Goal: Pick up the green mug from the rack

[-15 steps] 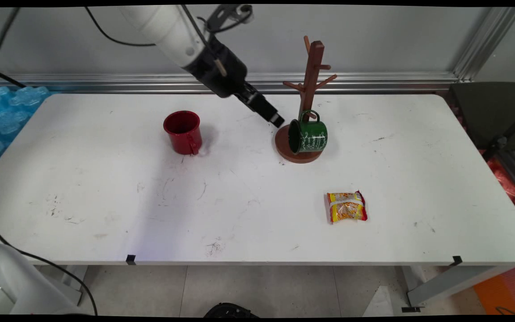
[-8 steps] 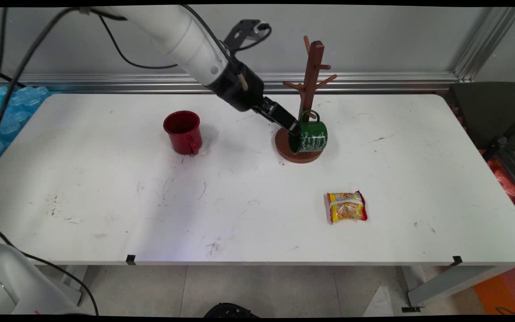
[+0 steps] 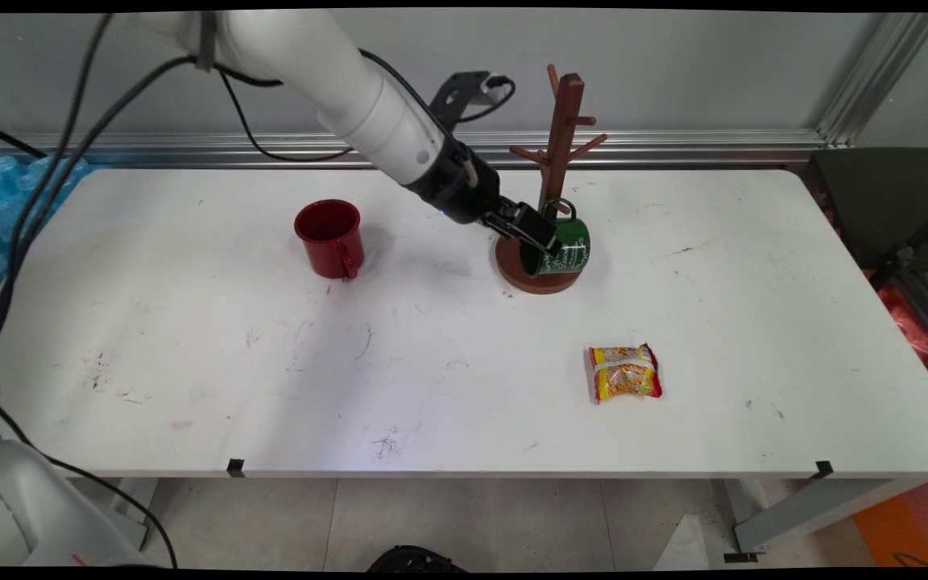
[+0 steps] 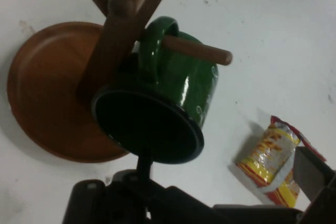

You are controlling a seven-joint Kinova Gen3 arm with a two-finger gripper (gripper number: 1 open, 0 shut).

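- Since a second ago the gripper (image 3: 539, 235) has come closer to the wooden stand (image 3: 561, 121). Back then it was a little way off on the stand's left side. Now it is right at the stand, at the open mouth of the green mug (image 3: 567, 246).
- Nothing else has moved. The green mug, the stand, the red mug (image 3: 329, 236) and the snack bag (image 3: 625, 373) all sit where they did before.
- The green mug hangs on the stand. A low peg (image 4: 202, 51) goes through its handle. The mug lies on its side, just over the stand's round base (image 3: 512, 270), and its mouth faces the gripper.
- The gripper's fingers (image 4: 311, 174) are spread wide apart. The hand view shows one of them by the bottom of the mug's rim and the other far off to the side, in front of the snack bag. They are not pinching anything. I cannot tell if the near finger touches the rim.
- The mug is not off its peg, and it is not gripped.
- The red mug stands upright on the table (image 3: 190, 338), well to the left of the stand.
- The snack bag lies flat on the table, in front of the stand and a bit to its right.
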